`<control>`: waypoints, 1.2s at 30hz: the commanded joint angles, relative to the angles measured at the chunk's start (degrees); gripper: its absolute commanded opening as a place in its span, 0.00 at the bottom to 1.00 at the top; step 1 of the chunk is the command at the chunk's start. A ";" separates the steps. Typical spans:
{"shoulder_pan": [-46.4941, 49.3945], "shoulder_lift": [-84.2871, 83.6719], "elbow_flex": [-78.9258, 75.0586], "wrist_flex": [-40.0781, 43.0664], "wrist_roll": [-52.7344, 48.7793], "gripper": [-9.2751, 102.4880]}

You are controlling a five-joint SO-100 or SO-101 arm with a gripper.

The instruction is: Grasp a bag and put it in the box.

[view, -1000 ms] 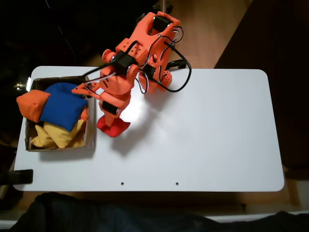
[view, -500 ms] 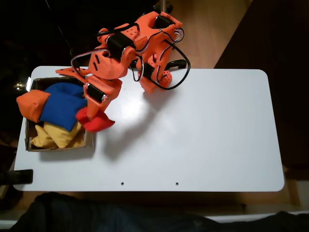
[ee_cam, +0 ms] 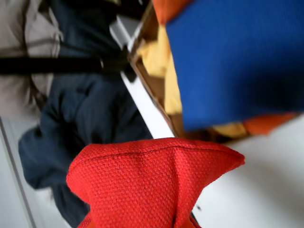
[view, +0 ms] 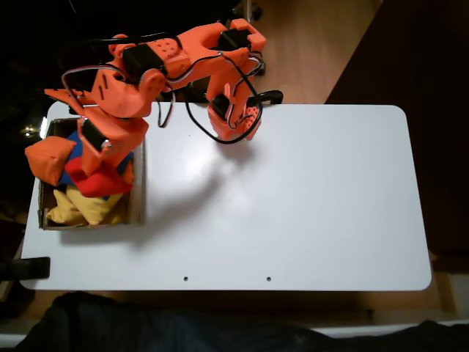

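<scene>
At the left of the fixed view, the red bag (view: 99, 183) hangs over the box (view: 138, 196), clamped in the pincer (view: 95, 170). Soft and light by its look, it sags and bunches where pinched (ee_cam: 152, 190), so a grip on gathered fabric suits it. The arm reaches from the desk's (view: 293, 205) upper edge toward the left, wrist bent downward.

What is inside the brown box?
The box holds a blue beanbag and yellow ones. An orange beanbag sits on its left rim. The red bag, held by the gripper, hangs above them. The box floor is covered.
</scene>
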 commanded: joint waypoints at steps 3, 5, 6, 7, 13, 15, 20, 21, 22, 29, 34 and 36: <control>3.69 -6.06 -11.60 -0.18 0.35 0.08; 4.75 -9.14 -14.68 -0.18 0.44 0.08; 5.27 -10.63 -16.26 -0.18 0.44 0.08; 5.71 -12.13 -17.67 -0.18 0.53 0.08; 7.82 -19.95 -25.05 -0.35 0.70 0.09; 8.35 -22.15 -26.72 -0.18 0.70 0.09; 9.23 -26.89 -30.06 -0.18 0.70 0.09; 9.32 -27.60 -30.50 -0.26 0.70 0.10; 9.40 -28.30 -30.94 -0.26 0.70 0.12; 9.67 -31.90 -33.22 -0.62 0.70 0.21; 9.67 -34.63 -34.98 -0.26 0.62 0.21; 9.76 -35.68 -35.77 -0.18 0.62 0.23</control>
